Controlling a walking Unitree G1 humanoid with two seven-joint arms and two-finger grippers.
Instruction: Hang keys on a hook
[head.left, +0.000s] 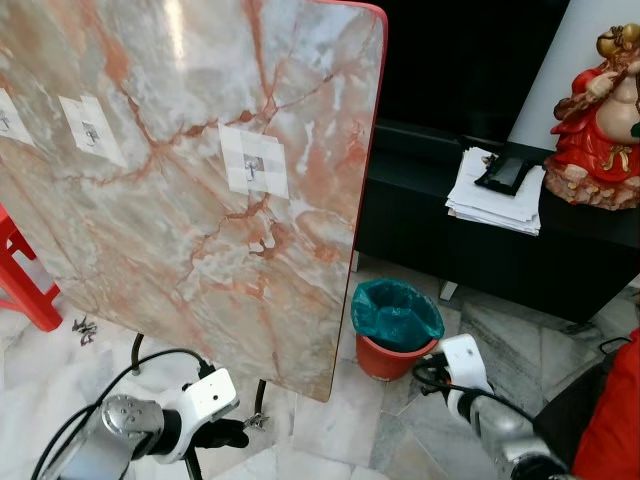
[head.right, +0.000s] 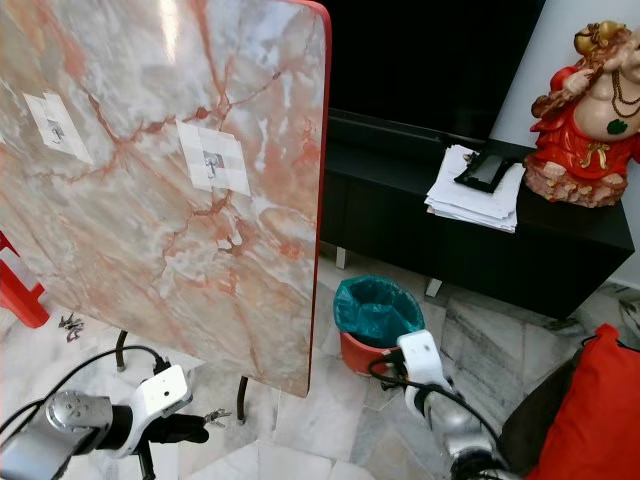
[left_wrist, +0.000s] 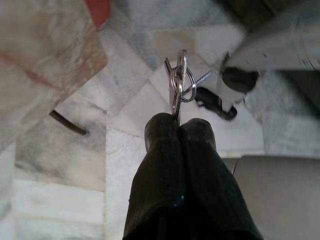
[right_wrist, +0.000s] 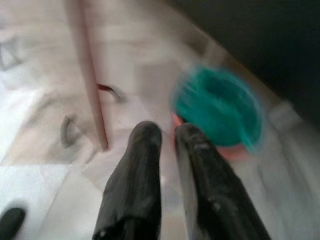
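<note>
Between the left hand's (left_wrist: 178, 131) closed fingers, the keys (left_wrist: 180, 85) stick out past the tips, low beside the marble board's (head.left: 180, 160) bottom edge. A hook (head.left: 253, 167) sits high above. The right hand (right_wrist: 167, 137), blurred, fingers slightly apart, hangs near the bin (head.left: 396, 322).

Shiny metal keys (left_wrist: 179, 82) are glinting between the left hand's (left_wrist: 179, 131) matt black fingers; the glossy marble-patterned board (head.left: 190, 180) is reflecting light above a polished stone floor (head.left: 330, 420).
</note>
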